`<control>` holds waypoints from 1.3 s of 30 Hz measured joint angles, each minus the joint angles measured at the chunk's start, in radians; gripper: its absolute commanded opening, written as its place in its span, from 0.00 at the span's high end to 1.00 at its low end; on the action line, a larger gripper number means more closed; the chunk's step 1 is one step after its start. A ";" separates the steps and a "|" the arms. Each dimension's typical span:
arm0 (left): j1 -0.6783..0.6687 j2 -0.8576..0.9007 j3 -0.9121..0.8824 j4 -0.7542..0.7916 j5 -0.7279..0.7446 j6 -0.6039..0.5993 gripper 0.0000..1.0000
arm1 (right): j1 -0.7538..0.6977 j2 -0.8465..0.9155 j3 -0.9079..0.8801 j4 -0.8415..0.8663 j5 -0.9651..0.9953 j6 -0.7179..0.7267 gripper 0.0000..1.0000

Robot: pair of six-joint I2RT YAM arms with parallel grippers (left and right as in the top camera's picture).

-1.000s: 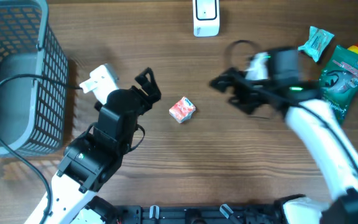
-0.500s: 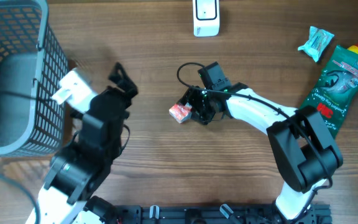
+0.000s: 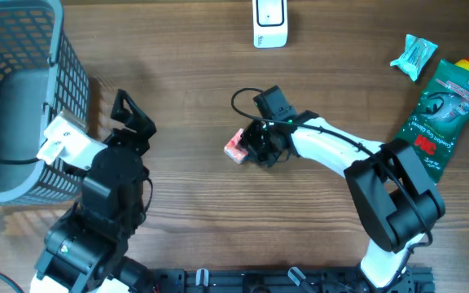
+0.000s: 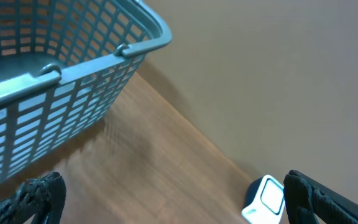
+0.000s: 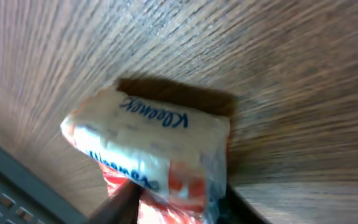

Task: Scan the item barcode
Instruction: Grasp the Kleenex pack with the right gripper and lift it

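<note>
Wooden table [image 3: 202, 212] with basket [image 3: 73, 89], scanner [image 3: 269, 23], tissue pack [image 3: 236, 144], green pouch [image 3: 442, 102].

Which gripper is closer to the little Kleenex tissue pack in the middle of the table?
Right. The right gripper is at the tissue pack, gripping it. The left gripper hangs open well away from the pack, beside the basket.

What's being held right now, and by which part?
Right gripper pinches the tissue pack by its red end; left gripper is open, holding nothing.
</note>
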 measured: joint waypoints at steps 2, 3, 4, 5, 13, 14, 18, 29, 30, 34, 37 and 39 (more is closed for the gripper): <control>0.000 0.000 0.000 -0.016 -0.001 0.000 0.00 | 0.000 0.002 0.000 -0.007 0.005 -0.018 0.75; 0.000 0.000 0.000 -0.020 -0.001 0.000 0.00 | 0.000 0.002 0.000 -0.008 0.005 -0.035 0.83; 0.000 0.000 0.000 -0.024 -0.003 0.000 0.00 | 0.000 0.002 0.001 -0.011 0.005 -0.055 0.88; 0.000 0.000 0.000 -0.025 -0.003 0.000 0.00 | -0.001 0.002 0.002 -0.013 0.004 -0.080 0.95; 0.000 0.002 0.003 0.321 -0.042 0.230 0.00 | -0.026 0.008 0.006 0.031 -0.070 -0.359 0.96; 0.000 0.002 0.008 0.396 -0.046 0.291 0.00 | -0.036 0.012 0.005 0.063 -0.112 -0.412 0.96; 0.000 0.002 0.031 0.659 -0.071 0.451 0.00 | -0.090 0.013 -0.001 0.209 -0.352 -0.616 0.96; 0.000 0.002 0.058 0.891 -0.092 0.760 0.00 | -0.143 -0.019 -0.003 0.396 -1.087 -1.078 0.96; 0.001 0.006 0.058 0.912 -0.092 0.809 0.00 | -0.137 -0.019 -0.003 0.397 -1.102 -1.096 0.96; 0.004 0.006 0.058 0.984 -0.074 1.008 0.00 | -0.106 -0.019 -0.003 0.397 -1.142 -1.143 0.96; 0.008 -0.014 0.058 0.962 -0.019 1.109 0.00 | -0.090 -0.019 -0.003 0.397 -1.145 -1.148 0.96; 0.011 -0.051 0.060 0.857 0.055 1.159 0.00 | -0.087 -0.019 -0.003 0.397 -1.145 -1.141 0.96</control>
